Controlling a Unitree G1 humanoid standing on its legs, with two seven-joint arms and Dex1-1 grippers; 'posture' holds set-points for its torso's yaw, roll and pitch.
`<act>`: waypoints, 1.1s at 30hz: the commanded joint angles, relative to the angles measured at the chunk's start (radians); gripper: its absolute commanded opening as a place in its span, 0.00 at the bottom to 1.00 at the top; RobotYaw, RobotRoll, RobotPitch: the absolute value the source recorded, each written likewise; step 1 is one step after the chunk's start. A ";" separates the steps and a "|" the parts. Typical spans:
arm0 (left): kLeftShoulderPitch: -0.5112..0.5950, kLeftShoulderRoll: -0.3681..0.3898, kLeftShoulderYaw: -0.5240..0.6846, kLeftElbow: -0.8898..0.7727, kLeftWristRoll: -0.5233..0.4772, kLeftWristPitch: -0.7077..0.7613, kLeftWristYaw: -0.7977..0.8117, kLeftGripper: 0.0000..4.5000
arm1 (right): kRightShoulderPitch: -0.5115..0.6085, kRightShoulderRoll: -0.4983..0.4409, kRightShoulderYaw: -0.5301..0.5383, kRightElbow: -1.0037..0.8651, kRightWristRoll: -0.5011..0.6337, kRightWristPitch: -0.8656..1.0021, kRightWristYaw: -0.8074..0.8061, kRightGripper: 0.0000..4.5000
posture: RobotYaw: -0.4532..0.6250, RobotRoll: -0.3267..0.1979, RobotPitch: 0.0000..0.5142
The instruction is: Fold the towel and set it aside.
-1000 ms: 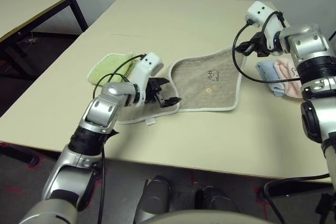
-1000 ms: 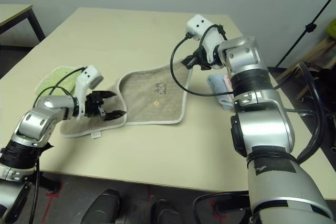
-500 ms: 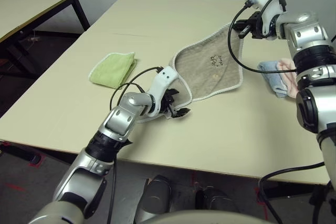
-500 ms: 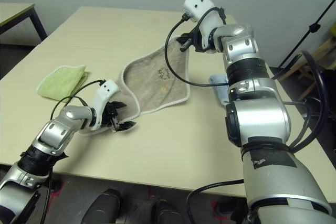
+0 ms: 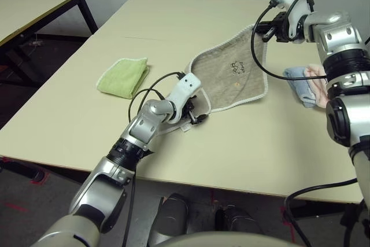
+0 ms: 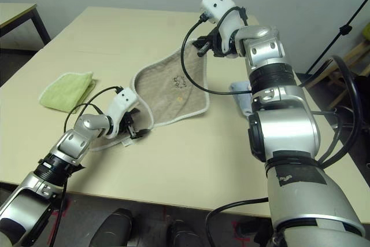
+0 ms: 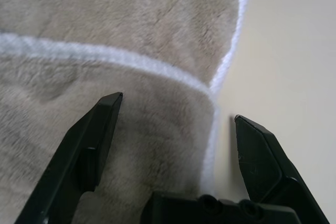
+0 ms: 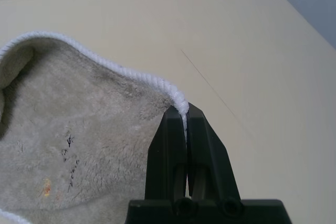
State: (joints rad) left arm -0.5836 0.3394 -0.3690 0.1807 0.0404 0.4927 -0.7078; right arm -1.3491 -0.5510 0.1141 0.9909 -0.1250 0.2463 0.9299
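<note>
So the right gripper (image 8: 186, 109) has its two black fingers pinched tight on the white-stitched edge of the towel (image 5: 231, 79), right at a far corner, and that corner is lifted off the table (image 5: 173, 33) while the rest of the cloth slopes down from it and lies spread toward the left arm. The left gripper (image 7: 176, 129) is down low at the opposite, near end with its jaws spread wide, one finger (image 7: 92, 140) over the beige terry and the other over bare tabletop, so the towel's white border runs down between them (not clamped on anything, just straddling the edge). You can see a fold of the cloth just past those fingers, where one stitched edge crosses over another. The little embroidered mark sits on the upper face of the towel, between the two grippers. Off to the outer side of the left arm there's a lime-green folded towel (image 5: 123, 77), well apart from it, and near the right arm's elbow sit pale blue and pink folded cloths (image 5: 305, 83).
</note>
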 commanded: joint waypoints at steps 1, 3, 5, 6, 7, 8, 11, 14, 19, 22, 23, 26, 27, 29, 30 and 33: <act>-0.013 0.000 -0.014 0.010 0.024 -0.002 -0.002 1.00 | -0.016 -0.002 -0.002 -0.018 0.008 0.010 0.011 0.00 | 0.64 0.62 0.18; -0.014 0.001 -0.014 0.026 0.034 -0.013 0.001 1.00 | -0.016 0.000 -0.003 -0.021 0.008 0.011 0.012 0.00 | 0.64 0.62 0.18; -0.019 0.009 -0.017 0.042 0.054 -0.027 0.006 0.91 | -0.016 0.001 -0.004 -0.026 0.010 0.014 0.015 0.00 | 0.64 0.62 0.18; -0.021 0.012 -0.019 0.049 0.062 -0.034 0.006 0.87 | -0.015 0.002 -0.004 -0.027 0.011 0.015 0.015 0.00 | 0.64 0.62 0.18; -0.022 0.015 -0.017 0.055 0.066 -0.037 0.001 0.80 | -0.015 0.001 -0.004 -0.029 0.012 0.016 0.016 0.00 | 0.64 0.62 0.18; -0.022 0.016 -0.016 0.058 0.067 -0.039 -0.004 0.73 | -0.014 0.001 -0.004 -0.030 0.012 0.016 0.017 0.00 | 0.64 0.62 0.18; -0.010 0.016 0.001 0.056 0.054 -0.036 -0.012 0.50 | -0.014 0.000 -0.006 -0.032 0.014 0.021 0.017 0.00 | 0.64 0.62 0.18; 0.000 0.024 0.002 0.045 0.053 -0.041 -0.021 0.26 | -0.012 -0.001 -0.007 -0.036 0.015 0.024 0.017 0.00 | 0.64 0.62 0.18; 0.015 -0.003 0.082 -0.024 -0.030 0.019 -0.021 0.01 | -0.005 -0.008 -0.006 -0.041 0.016 0.031 0.019 0.00 | 0.64 0.62 0.18; 0.020 -0.005 0.135 -0.086 -0.103 0.081 -0.049 0.01 | -0.002 -0.015 -0.006 -0.033 0.013 0.033 0.018 0.00 | 0.64 0.62 0.17; 0.020 0.008 0.151 -0.107 -0.118 0.088 -0.059 0.01 | -0.001 -0.019 -0.007 -0.031 0.013 0.035 0.019 0.00 | 0.64 0.62 0.17; 0.013 0.042 0.212 -0.163 -0.175 0.127 -0.074 0.01 | -0.001 -0.030 -0.011 -0.029 0.015 0.039 0.022 0.00 | 0.64 0.62 0.16; 0.006 0.053 0.236 -0.180 -0.200 0.144 -0.081 0.01 | 0.000 -0.033 -0.010 -0.028 0.015 0.039 0.024 0.00 | 0.64 0.62 0.16; -0.009 0.093 0.271 -0.222 -0.248 0.190 -0.112 0.01 | 0.003 -0.040 -0.007 -0.033 0.019 0.051 0.049 0.00 | 0.64 0.62 0.16; -0.011 0.116 0.280 -0.241 -0.272 0.212 -0.135 0.01 | 0.005 -0.044 -0.005 -0.037 0.021 0.058 0.065 0.00 | 0.65 0.62 0.16; 0.019 0.224 0.276 -0.314 -0.350 0.294 -0.246 0.01 | 0.034 -0.066 0.019 -0.076 0.019 0.094 0.157 0.00 | 0.65 0.62 0.15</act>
State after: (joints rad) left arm -0.5842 0.5303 -0.0902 -0.0888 -0.2627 0.7368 -0.8937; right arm -1.3387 -0.6018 0.1157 0.9428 -0.1161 0.3133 1.0311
